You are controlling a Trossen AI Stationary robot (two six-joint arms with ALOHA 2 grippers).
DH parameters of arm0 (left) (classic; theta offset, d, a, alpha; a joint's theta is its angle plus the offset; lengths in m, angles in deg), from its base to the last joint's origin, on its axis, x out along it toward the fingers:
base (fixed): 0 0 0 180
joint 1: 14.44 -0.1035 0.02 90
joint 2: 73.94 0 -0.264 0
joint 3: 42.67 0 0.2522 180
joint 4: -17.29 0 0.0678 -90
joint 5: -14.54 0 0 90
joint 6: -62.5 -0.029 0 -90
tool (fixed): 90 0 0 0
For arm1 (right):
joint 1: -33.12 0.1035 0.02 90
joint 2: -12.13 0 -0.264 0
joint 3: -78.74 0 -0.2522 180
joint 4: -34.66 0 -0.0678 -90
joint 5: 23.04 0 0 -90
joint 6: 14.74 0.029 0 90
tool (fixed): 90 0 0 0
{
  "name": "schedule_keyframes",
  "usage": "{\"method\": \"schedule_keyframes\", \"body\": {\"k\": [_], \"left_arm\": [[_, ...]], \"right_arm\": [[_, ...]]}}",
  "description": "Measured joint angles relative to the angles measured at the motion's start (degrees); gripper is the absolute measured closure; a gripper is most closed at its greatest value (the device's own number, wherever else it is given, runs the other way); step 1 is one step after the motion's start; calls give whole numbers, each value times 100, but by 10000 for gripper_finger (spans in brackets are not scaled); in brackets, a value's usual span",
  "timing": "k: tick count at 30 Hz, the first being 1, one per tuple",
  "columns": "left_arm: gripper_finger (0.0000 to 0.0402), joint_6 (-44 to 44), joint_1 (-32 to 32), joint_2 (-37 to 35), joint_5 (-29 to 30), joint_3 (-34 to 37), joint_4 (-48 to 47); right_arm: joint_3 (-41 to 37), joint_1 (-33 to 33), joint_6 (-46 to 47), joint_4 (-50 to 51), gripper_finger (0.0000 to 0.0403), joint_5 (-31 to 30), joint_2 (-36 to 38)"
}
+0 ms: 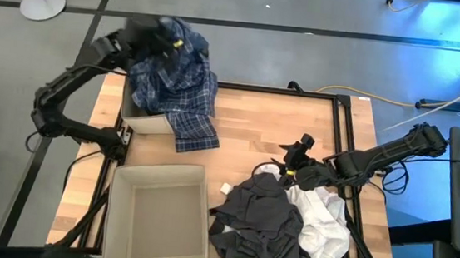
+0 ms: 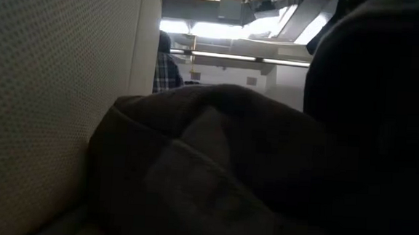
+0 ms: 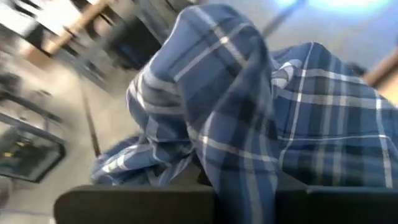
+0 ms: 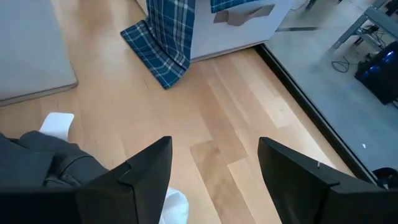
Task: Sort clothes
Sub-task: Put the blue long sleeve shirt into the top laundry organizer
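Observation:
My left gripper (image 1: 159, 35) is up at the far left, shut on the blue-and-white plaid shirt (image 1: 175, 82). The shirt hangs over the far beige box (image 1: 143, 120). My right gripper (image 1: 294, 160) is open and empty, above bare wood at the far edge of the clothes pile. The pile lies at the near right: a dark grey garment (image 1: 259, 223) and white ones (image 1: 325, 229). The dark grey garment fills the low view (image 2: 228, 170). No dark green garment shows. My left gripper holds a bunched fold of the plaid shirt (image 3: 242, 180), which runs down between its two dark fingers; the cloth itself hides the pads. The shirt hangs slack below the gripper, draped over the far box's wall, and its lower end (image 1: 196, 136) lies on the table beside the box.
A second beige box (image 1: 160, 215) stands open at the near left, its wall close in the low view (image 2: 51, 86). Bare wood (image 4: 217, 124) lies between the pile and the far box. A small white piece (image 4: 56, 124) lies by the dark grey garment (image 4: 43, 165).

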Motion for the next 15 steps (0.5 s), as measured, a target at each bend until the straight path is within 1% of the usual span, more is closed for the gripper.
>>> {"method": "schedule_keyframes", "body": {"k": [3,9,12,15], "left_arm": [[385,146,-8,0,-187,545,13],[375,427,-23,0,-288,1392,14],[361,632,-104,0,-324,1643,9],[334,714,-211,42,-392,1718,-186]], "right_arm": [[-65,0,4,-44,162,-1,0],[-87,-2,4,-53,162,-5,0],[-87,-7,4,-53,162,-11,0],[-87,-7,4,-53,162,-28,0]]}}
